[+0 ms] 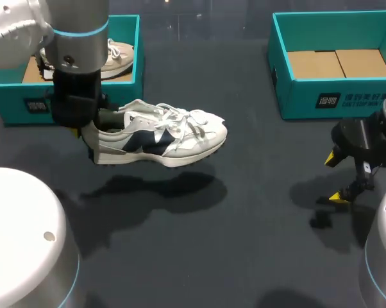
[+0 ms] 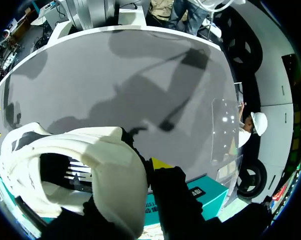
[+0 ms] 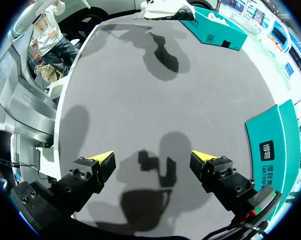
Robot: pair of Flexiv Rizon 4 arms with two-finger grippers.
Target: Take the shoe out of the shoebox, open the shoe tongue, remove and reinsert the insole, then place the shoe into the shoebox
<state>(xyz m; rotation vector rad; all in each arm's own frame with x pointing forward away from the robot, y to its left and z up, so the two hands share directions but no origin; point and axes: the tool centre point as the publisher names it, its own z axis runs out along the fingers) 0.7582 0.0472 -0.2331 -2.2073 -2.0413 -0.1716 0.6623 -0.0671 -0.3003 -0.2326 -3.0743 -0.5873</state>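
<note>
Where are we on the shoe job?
Done: the white-and-navy lace-up sneaker is outside both teal cardboard shoeboxes. In hand: left gripper is shut on its heel, holding it above the dark table; right gripper is open, empty. Left: tongue, insole out and in, reboxing.

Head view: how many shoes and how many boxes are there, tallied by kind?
Teal cardboard shoeboxes: 2, left shoebox and right shoebox.
Sneakers: 2, white-and-navy lace-up sneaker held in the air, white lace-up sneaker inside left shoebox.
Total: 4.
</note>
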